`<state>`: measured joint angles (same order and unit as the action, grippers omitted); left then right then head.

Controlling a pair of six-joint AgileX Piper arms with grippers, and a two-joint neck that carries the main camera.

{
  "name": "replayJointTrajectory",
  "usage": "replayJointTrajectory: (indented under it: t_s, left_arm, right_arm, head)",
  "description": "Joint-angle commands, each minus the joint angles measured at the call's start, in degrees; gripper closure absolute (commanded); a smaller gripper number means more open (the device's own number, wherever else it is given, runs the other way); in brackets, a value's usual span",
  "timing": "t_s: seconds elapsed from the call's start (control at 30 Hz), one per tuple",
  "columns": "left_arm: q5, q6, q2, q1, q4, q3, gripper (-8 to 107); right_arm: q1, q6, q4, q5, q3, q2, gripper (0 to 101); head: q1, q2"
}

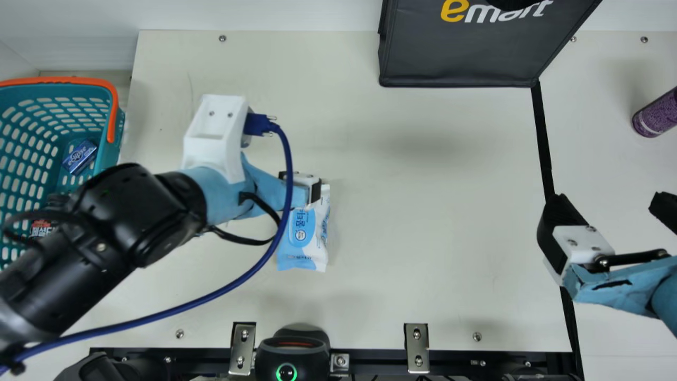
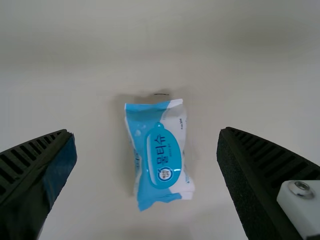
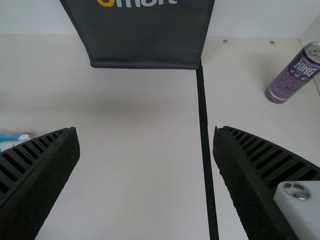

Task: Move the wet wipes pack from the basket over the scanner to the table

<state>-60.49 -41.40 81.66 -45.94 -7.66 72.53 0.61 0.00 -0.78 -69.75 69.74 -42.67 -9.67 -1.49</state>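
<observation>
Apparently at the set-down step: wet wipes pack [image 1: 309, 247] lying on the cream table [image 1: 423, 238], 12 o'clock from the scanner [image 1: 293, 352], near the left gripper [image 2: 146, 132], spread and holding nothing. Next, probably raise clear, minding the teal basket [image 1: 109, 154] towards 10 o'clock. Ample room towards 3 o'clock, short of the spread right gripper [image 3: 146, 131].

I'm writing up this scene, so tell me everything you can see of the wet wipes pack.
The wet wipes pack is a small oblong pouch, blue and white, of what looks like thin, glossy plastic film. A rounded blue panel with print faces up; both ends are flat seams, and the sides look slightly creased. It lies flat on the table, beyond the scanner. The left gripper is open above it, with a gap on either side; only the table appears to touch it.
</observation>
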Motion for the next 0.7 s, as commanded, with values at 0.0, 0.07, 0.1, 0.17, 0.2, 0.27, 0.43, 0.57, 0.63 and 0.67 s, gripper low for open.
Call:
replayJointTrajectory:
  t_s: [0.0,0.07,0.1,0.17,0.2,0.27,0.43,0.57,0.63,0.67]
  left_arm:
    - [-0.59,-3.83,1.72,-0.89,-0.49,0.9,22]
    - [-1.39,-6.52,3.19,-1.83,-1.55,1.76,36]
    - [-1.84,-7.81,3.93,-2.28,-2.04,2.2,42]
    - [-2.85,-10.45,5.39,-3.26,-3.0,3.1,56]
    - [-3.32,-11.69,6.06,-3.74,-3.41,3.46,62]
    - [-4.35,-13.98,7.44,-4.62,-3.98,4.31,76]
    - [-6.39,-17.7,10.43,-6.25,-3.97,5.84,107]
    - [-7.59,-18.78,12.64,-6.86,-3.09,6.59,107]
    - [-8.26,-18.79,13.71,-6.96,-2.57,6.93,107]
    - [-8.63,-18.68,14.26,-6.98,-2.22,7.12,107]
  right_arm:
    - [0.0,0.0,0.0,0.0,0.0,0.0,6]
    - [0.0,0.0,0.0,0.0,0.0,0.0,6]
    - [0.0,0.0,0.0,0.0,0.0,0.0,6]
    - [0.0,0.0,0.0,0.0,0.0,0.0,6]
    - [0.0,0.0,0.0,0.0,0.0,0.0,6]
    - [0.0,0.0,0.0,0.0,0.0,0.0,6]
    - [0.0,0.0,0.0,0.0,0.0,0.0,6]
    - [0.0,0.0,0.0,0.0,0.0,0.0,6]
    - [0.0,0.0,0.0,0.0,0.0,0.0,6]
    - [0.0,0.0,0.0,0.0,0.0,0.0,6]
  head:
    - [1.75,-0.09]
    - [1.75,-0.09]
    - [1.75,-0.09]
    - [1.75,-0.09]
    - [1.75,-0.09]
    - [1.75,-0.09]
    - [1.75,-0.09]
    - [1.75,-0.09]
    - [1.75,-0.09]
    - [1.75,-0.09]
